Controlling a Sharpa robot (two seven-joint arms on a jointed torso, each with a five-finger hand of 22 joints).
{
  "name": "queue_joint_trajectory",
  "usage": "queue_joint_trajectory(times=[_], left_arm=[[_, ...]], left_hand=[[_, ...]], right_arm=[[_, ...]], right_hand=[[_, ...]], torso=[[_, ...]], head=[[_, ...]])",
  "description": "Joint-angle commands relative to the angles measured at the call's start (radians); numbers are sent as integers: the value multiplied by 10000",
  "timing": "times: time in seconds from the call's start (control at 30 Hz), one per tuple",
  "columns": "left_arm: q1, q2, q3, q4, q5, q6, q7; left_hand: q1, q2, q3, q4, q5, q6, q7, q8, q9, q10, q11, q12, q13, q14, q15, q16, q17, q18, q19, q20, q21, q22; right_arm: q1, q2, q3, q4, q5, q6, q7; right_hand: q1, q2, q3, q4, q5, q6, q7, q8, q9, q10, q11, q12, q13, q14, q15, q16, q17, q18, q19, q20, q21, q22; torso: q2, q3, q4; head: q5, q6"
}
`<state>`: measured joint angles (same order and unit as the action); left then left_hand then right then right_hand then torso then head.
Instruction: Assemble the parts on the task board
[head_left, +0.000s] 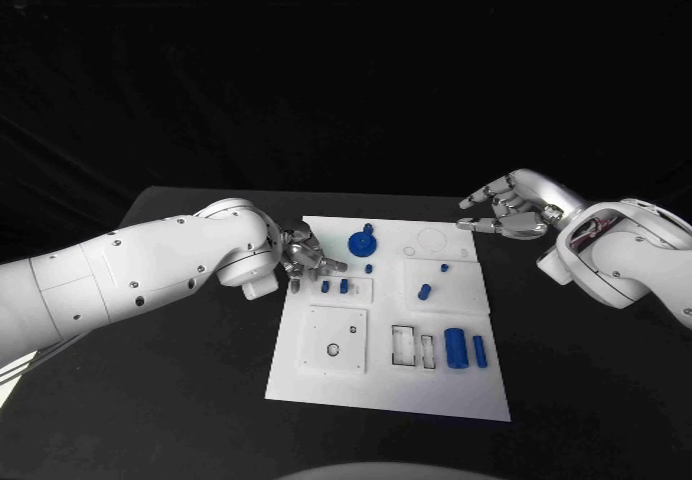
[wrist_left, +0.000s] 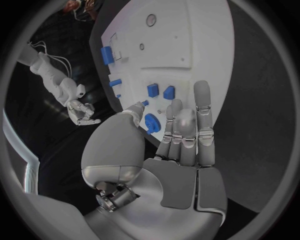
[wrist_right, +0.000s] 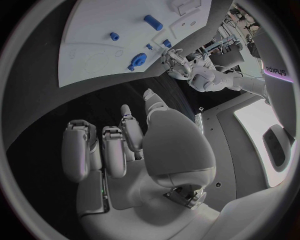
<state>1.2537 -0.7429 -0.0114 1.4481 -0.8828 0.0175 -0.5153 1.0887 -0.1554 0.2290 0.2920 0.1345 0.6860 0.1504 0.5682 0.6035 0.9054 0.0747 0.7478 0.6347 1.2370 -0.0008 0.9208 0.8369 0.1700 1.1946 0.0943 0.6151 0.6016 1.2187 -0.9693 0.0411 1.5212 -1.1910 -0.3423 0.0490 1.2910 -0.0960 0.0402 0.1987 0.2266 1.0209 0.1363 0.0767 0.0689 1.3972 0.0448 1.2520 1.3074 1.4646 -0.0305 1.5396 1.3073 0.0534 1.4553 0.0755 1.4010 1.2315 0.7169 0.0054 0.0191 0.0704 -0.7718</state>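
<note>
The white task board (head_left: 378, 385) lies in the middle of the table. A round blue part (head_left: 362, 241) sits near its far edge, with small blue pegs (head_left: 335, 286) and a blue piece (head_left: 424, 292) nearer the centre. A blue cylinder (head_left: 456, 347) and a blue bar (head_left: 479, 349) lie at the right side. My left hand (head_left: 306, 258) hovers at the board's left edge beside the pegs, fingers spread and holding nothing. The round part (wrist_left: 152, 122) shows between its thumb and fingers (wrist_left: 187, 135), untouched. My right hand (head_left: 508, 210) hangs off the board's far right corner, loosely curved and empty.
Black table (head_left: 159, 400) surrounds the board on all sides. Rectangular slots (head_left: 414, 346) and a square plate with a hole (head_left: 333, 340) mark the board's near half. My left arm (head_left: 130, 275) stretches across the table's left side.
</note>
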Motion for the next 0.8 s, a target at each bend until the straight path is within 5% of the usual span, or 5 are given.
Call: queue_joint_trajectory(times=[0.03,0.3,0.5,0.63,0.8], left_arm=[[15,-23,12,29,1420,-1246,2404],[12,364,-16,-121,-341,-1463,3912],[-16,923,-50,-499,-1878,-1328,4280],[-29,1231,-79,-761,-3146,-1390,4361],[-35,1516,-153,-1014,-4555,-1383,4316]], left_hand=[[389,-24,58,26,10,-165,104,63,-185,-175,110,-88,-261,-362,123,-922,-872,125,-29,146,-647,-516],[2558,-4,760,-580,-68,-114,198,-77,-998,-649,218,-702,-1227,-420,185,-1179,-1264,128,330,232,-1448,-1230],[3285,-260,1031,-856,-768,708,196,-675,-2110,-662,273,-1368,-2261,-432,207,-979,-1379,133,651,242,-1732,-1519],[3676,-321,1398,-1153,-757,1529,-49,-1179,-2906,118,-1,-1558,-2902,1752,-100,2859,2346,101,1931,-45,-843,-1050],[3568,-598,1581,-1333,-806,2147,-223,-1794,-3718,748,-127,-1915,-3614,2632,-237,4909,4622,-491,2914,-232,3137,2853]], right_arm=[[-6,9,0,-4,-44,112,22],[-8,29,0,-16,-44,101,27],[-16,63,0,-29,-44,105,38],[-23,81,0,-33,-44,117,39],[-27,91,0,-32,-44,119,39]], right_hand=[[-20,60,-31,3,5,38,-34,53,-7,-64,27,-37,195,908,29,-58,2010,142,-84,-17,-34,-4],[-30,62,-41,16,13,37,-34,53,-7,-63,27,-35,195,907,29,-62,2005,143,-86,-17,-37,-9],[-36,65,-49,26,21,37,-34,53,-7,-64,27,-37,193,908,29,-61,2007,140,-82,-17,-31,2],[-34,67,-49,27,25,37,-34,53,-7,-67,27,-42,188,908,29,-60,2008,142,-84,-17,-35,-5],[-28,72,-49,27,32,36,-35,53,-7,-65,26,-38,191,907,29,-62,2006,141,-83,-17,-34,-2]], torso=[[-3,-4,8],[-2,-12,2],[5,-18,-12],[-2,0,-9],[-6,4,7]], head=[[-42,-3],[-77,65],[-187,143],[-227,181],[-269,205]])
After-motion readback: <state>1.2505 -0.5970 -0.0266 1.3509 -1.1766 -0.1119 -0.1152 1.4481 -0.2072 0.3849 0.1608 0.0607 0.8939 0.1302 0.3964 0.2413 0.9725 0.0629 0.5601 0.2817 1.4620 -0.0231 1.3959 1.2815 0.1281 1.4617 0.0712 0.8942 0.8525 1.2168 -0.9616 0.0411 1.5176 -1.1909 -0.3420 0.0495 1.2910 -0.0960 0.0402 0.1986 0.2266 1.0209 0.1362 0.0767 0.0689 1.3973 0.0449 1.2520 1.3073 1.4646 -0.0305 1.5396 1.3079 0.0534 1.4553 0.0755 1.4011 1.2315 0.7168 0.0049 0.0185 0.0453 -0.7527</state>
